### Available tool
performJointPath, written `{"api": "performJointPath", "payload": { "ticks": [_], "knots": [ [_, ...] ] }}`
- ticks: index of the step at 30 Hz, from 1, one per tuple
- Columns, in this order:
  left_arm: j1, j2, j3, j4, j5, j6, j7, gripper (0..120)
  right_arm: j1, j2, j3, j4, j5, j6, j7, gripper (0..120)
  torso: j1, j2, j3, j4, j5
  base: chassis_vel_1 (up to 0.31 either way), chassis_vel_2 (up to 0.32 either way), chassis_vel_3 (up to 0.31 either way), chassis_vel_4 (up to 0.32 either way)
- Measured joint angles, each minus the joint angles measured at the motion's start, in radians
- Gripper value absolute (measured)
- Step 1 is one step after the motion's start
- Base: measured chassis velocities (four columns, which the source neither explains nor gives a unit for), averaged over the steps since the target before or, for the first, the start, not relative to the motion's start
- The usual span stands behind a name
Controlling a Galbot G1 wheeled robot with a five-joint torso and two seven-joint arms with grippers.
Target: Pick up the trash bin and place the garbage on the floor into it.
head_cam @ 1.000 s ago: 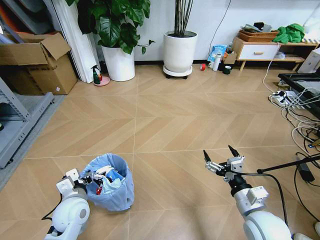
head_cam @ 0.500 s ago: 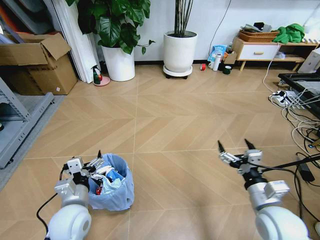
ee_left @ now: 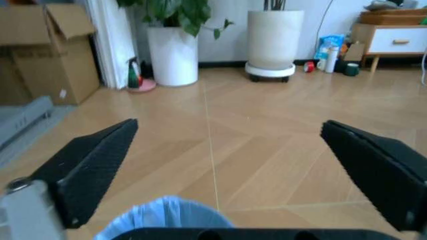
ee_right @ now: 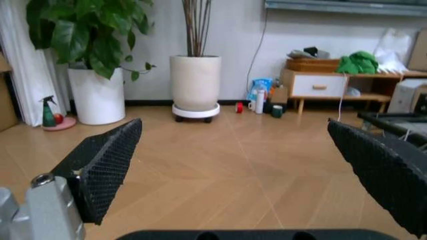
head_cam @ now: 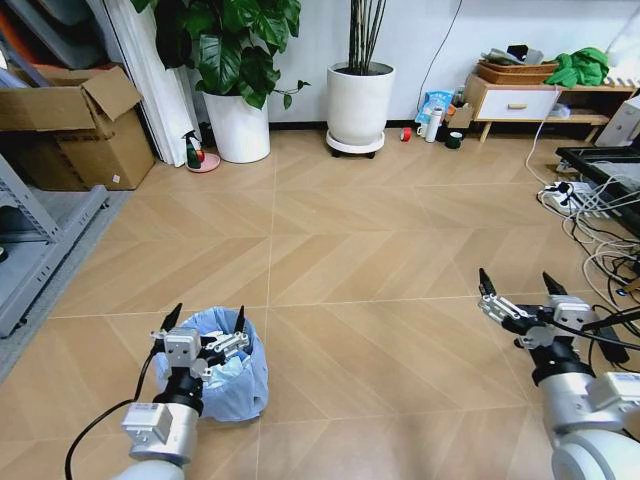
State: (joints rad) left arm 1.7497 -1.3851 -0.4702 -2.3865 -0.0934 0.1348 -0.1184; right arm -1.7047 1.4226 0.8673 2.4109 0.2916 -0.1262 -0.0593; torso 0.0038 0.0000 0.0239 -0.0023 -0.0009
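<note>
- Your left gripper [head_cam: 207, 320] has let go of the trash bin [head_cam: 243, 385] and risen above its rim, fingers spread wide and empty, so the bin, with litter inside, sits just below it.
- Your right gripper [head_cam: 520, 288] has swung out right, wide open, well apart from the bin on bare floor.

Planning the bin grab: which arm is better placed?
Left, probably. The left gripper hangs open right over the trash bin; the right gripper, also open, is far across bare floor.
</note>
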Motion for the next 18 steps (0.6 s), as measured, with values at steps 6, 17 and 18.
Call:
{"api": "performJointPath", "payload": {
  "ticks": [6,17,18],
  "knots": [
    [0.005,-0.012,-0.009,0.018,-0.014,0.004,-0.031,100,-0.023,0.029,0.003,-0.048,-0.064,0.05,-0.042,100,0.0,0.0,0.0,0.0,0.0001,0.0,0.0,0.0,0.0],
    [-0.014,-0.009,-0.082,0.191,-0.011,-0.092,0.055,100,-0.05,0.081,0.008,-0.174,-0.147,0.172,-0.085,100,0.0,0.0,0.0,0.0,0.0002,0.0,0.0,0.0,0.0],
    [-0.005,-0.003,-0.091,0.202,-0.013,-0.104,0.078,100,-0.052,0.083,0.01,-0.178,-0.148,0.178,-0.087,100,0.0,0.0,0.0,0.0,0.0003,0.0,0.0,0.0,0.0]
  ]
}}
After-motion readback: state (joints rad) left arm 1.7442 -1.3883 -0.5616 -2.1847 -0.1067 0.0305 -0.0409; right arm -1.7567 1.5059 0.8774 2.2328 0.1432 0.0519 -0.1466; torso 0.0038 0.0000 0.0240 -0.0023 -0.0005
